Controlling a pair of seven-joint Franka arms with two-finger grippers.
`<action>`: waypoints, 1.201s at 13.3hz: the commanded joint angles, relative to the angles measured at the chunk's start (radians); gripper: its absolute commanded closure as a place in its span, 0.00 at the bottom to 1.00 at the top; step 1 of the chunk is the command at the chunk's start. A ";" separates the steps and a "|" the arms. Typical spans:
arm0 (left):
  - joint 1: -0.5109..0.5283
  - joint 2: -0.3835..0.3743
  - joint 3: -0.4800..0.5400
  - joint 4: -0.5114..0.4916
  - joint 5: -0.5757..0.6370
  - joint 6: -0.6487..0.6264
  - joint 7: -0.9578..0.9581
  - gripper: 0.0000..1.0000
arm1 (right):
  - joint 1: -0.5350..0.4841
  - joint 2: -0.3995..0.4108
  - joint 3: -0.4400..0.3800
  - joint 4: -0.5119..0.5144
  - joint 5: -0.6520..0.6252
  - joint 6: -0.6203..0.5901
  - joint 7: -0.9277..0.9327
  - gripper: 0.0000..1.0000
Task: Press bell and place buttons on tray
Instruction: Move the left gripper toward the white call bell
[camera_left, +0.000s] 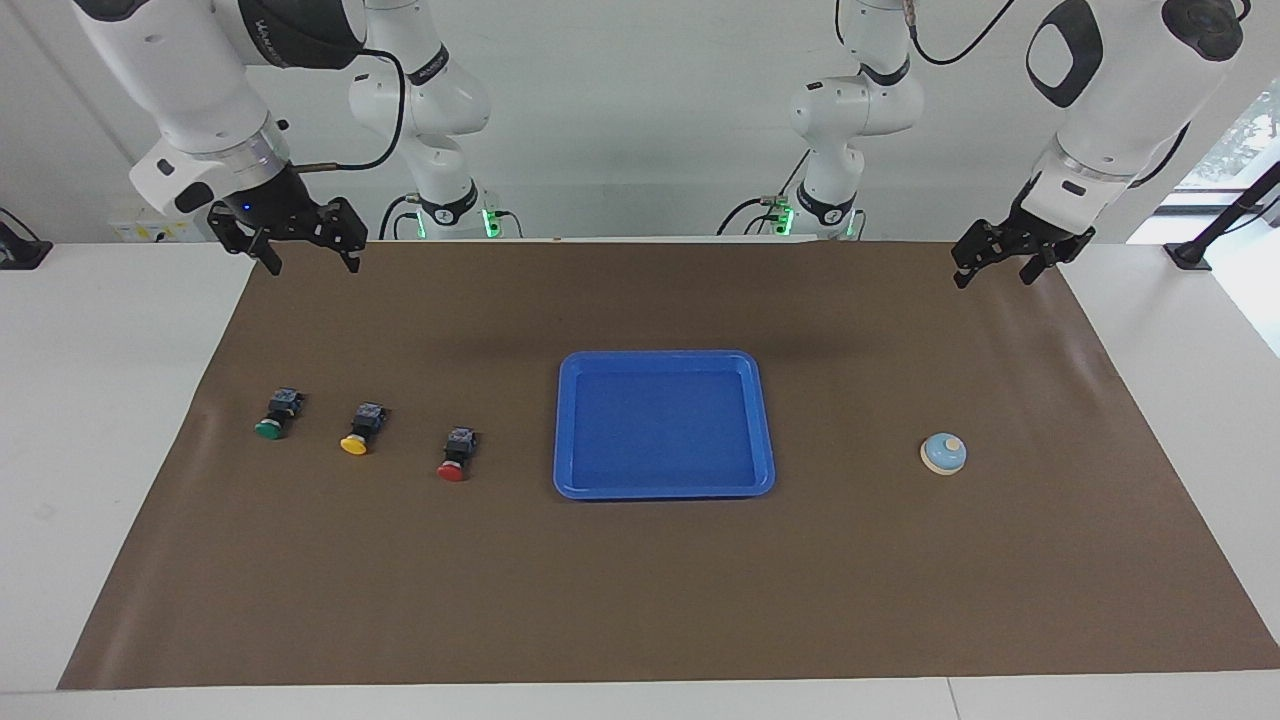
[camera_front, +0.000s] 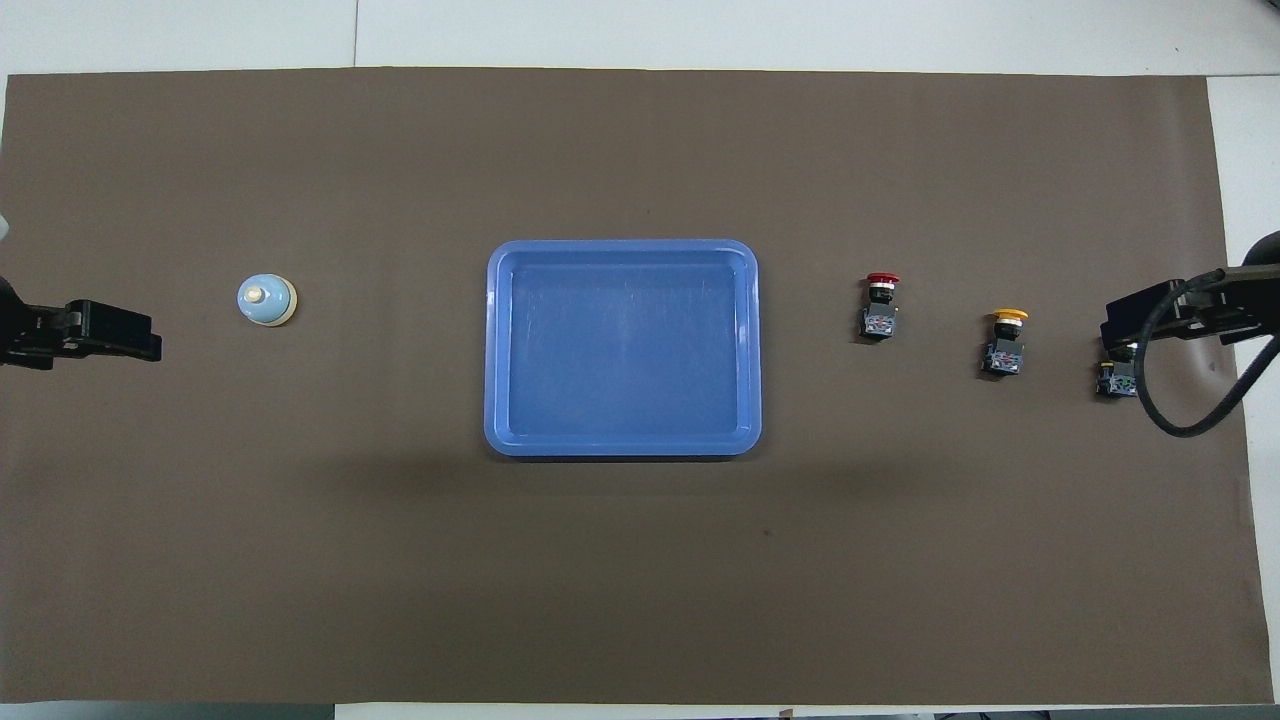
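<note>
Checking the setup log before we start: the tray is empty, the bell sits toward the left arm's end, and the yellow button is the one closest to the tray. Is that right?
Not quite. The red button is closest to the tray; the yellow button comes next, as the facing view shows. The tray is empty, and the bell sits toward the left arm's end.

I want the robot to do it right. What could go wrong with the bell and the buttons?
1. The buttons, red, yellow and green, lie tipped on their sides with round caps, so they might roll or slip when grabbed.
2. The bell is small and domed; a push off its knob could slide it instead of ringing it.
3. The tray has a raised rim; a button carried low could bump it.
</note>
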 joint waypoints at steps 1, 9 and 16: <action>-0.002 -0.007 0.003 0.009 -0.008 -0.018 0.006 0.00 | -0.004 0.002 -0.005 0.003 0.000 -0.011 -0.021 0.00; 0.005 0.051 0.003 -0.015 0.000 0.128 0.017 0.61 | -0.004 0.002 -0.005 0.003 0.000 -0.011 -0.021 0.00; 0.030 0.261 0.003 -0.023 0.000 0.375 0.017 1.00 | -0.006 0.002 -0.005 0.003 0.000 -0.011 -0.021 0.00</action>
